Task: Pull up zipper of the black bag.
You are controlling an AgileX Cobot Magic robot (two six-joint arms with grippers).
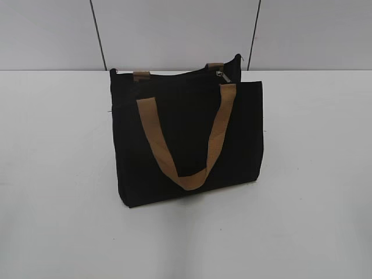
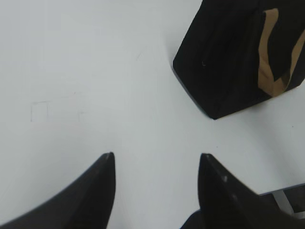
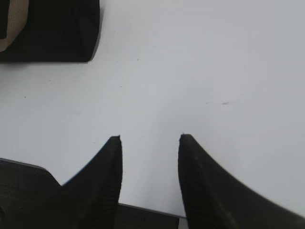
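rectangular black fabric bag [image 1: 186, 136] upright, frame centre, tan strap drooping over its front | small silver zipper slider [image 1: 221, 74] at top edge, right end | white table [image 1: 58, 174] bare all round | left gripper [image 2: 157, 160] fingers apart, holding nothing | right gripper [image 3: 150, 140] fingers apart, holding nothing | pale wall panels behind

Counted: one black bag [image 1: 186, 139], two tan strap handles [image 1: 186, 145], one zipper [image 1: 221, 74], two grippers [image 2: 156, 160], one white table [image 1: 314, 174].

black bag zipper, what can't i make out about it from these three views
- Exterior view: the zipper slider is too small to read, and the zip line runs behind the black bag top edge, so how far it is closed is unclear.
- Left wrist view: bag top cut off by the frame.
- Right wrist view: only a bag corner shows.
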